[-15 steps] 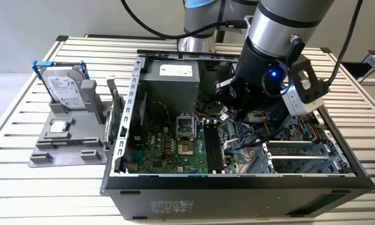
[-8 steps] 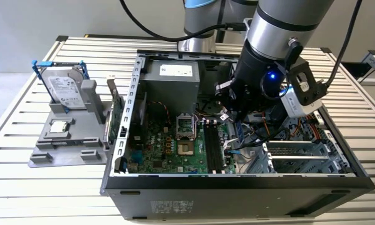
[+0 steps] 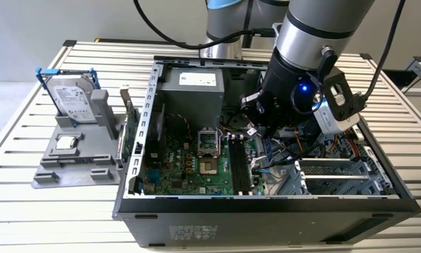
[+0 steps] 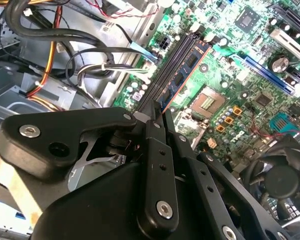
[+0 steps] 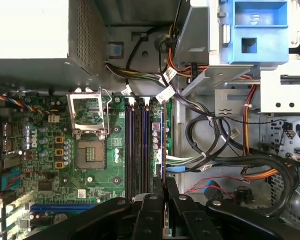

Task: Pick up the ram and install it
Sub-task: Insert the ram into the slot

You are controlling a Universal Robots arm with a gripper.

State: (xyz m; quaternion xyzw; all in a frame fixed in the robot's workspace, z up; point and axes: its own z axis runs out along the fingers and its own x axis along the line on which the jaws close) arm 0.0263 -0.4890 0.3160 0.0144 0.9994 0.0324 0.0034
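Arm (image 3: 315, 23): I log silver-grey cylindrical segments, black bands at joints, black wrist housing. Blue light (image 3: 305, 87) glowing on wrist. Pale grey camera box (image 3: 333, 118) on black bracket beside it. Black cables (image 3: 387, 47) trailing along arm. Claw (image 4: 158, 114) in second wrist view: matte black linkage bars, rounded ends, silver screws (image 4: 29, 131) at pivots.

The near end of the ram (image 4: 183, 75) is hidden between the jaws, and how deep it sits cannot be told.

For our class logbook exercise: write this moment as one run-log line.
gripper shut on the ram | ram edge-on along the memory slots | seating: cannot tell
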